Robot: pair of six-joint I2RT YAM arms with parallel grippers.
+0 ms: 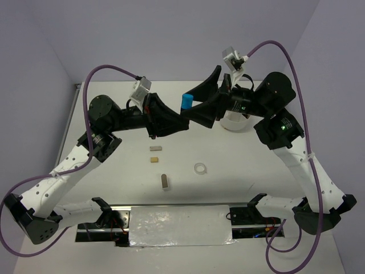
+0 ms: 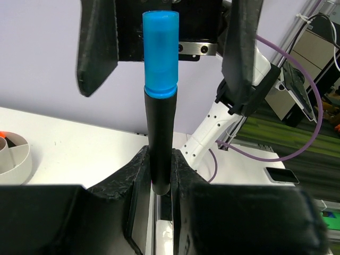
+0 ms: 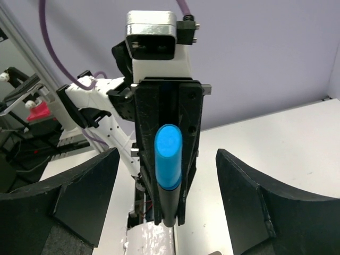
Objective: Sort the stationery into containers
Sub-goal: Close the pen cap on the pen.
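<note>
Above the white table (image 1: 256, 171), our right gripper (image 1: 203, 97) holds its jaws wide apart, half hiding the white round plastic dish (image 1: 234, 124). Our left gripper (image 2: 161, 175) pinches the barrel of the black blue-capped marker (image 2: 160, 111) in mid-air, cap between those jaws, seemingly for handover. A clear tape ring (image 1: 200, 168) and tan block (image 1: 153, 160) lie nearer us.

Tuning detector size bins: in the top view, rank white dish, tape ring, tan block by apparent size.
1. white dish, largest even though partly hidden
2. tape ring
3. tan block, clearly smallest
</note>
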